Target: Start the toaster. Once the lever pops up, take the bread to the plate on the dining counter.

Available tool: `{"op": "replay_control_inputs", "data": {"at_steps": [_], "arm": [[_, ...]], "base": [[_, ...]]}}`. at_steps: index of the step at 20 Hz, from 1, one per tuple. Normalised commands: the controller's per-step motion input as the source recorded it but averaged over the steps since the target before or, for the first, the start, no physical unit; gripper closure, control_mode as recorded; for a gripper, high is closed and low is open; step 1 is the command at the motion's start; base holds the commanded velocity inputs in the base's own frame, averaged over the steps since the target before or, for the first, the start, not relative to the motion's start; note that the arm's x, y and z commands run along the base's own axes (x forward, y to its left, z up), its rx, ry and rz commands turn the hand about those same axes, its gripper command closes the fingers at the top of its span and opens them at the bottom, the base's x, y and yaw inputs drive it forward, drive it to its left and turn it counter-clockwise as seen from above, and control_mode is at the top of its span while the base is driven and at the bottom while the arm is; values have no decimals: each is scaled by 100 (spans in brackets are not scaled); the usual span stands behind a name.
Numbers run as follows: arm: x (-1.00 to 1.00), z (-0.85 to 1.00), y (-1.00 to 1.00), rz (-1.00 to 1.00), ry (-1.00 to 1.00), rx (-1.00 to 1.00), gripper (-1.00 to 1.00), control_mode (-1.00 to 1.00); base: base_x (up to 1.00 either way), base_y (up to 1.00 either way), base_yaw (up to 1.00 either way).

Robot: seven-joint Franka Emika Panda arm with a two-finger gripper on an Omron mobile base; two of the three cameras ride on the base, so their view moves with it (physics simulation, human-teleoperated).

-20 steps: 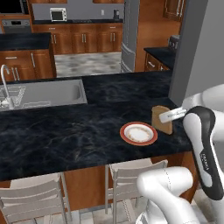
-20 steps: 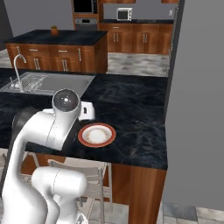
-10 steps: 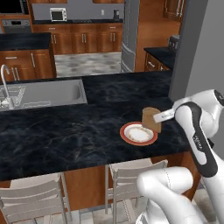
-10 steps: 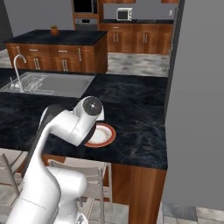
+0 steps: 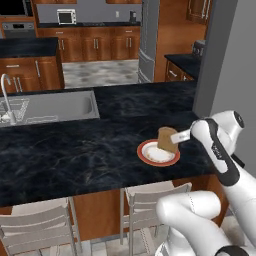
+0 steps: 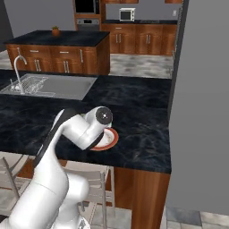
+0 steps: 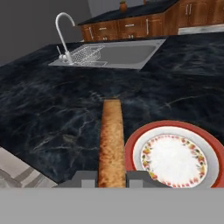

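Note:
The bread (image 5: 166, 139), a tan-brown slice held upright, hangs over the far right edge of the plate (image 5: 157, 153). My gripper (image 5: 177, 137) is shut on it from the right. In the hand view the bread (image 7: 111, 139) runs edge-on up from between the fingertips of the gripper (image 7: 111, 178). There the orange-rimmed plate (image 7: 175, 156) lies just to its right on the dining counter (image 7: 52, 113). From the right base my arm covers most of the plate (image 6: 112, 139). The toaster (image 5: 199, 48) stands on the far counter at the back right.
A steel sink (image 5: 50, 107) with a faucet (image 5: 6, 96) is set into the dining counter's left part. Two chairs (image 5: 152, 196) stand under the near edge. A grey pillar (image 5: 220, 55) rises close on the right.
The arm has swung left and slightly down, carrying the bread from right of the plate to over its edge. The gripper stayed shut.

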Motion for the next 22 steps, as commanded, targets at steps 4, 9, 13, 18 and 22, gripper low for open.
{"op": "replay_control_inputs", "data": {"at_steps": [4, 9, 13, 18, 22], "arm": [[38, -51, 0, 0, 0, 0, 100, -100], [38, -46, 0, 0, 0, 0, 100, -100], [39, -32, 0, 0, 0, 0, 100, -100], [42, -26, 0, 0, 0, 0, 100, -100], [44, -20, 0, 0, 0, 0, 100, -100]], "base": [[0, 0, 0], [0, 0, 0], [0, 0, 0], [0, 0, 0], [0, 0, 0]]}}
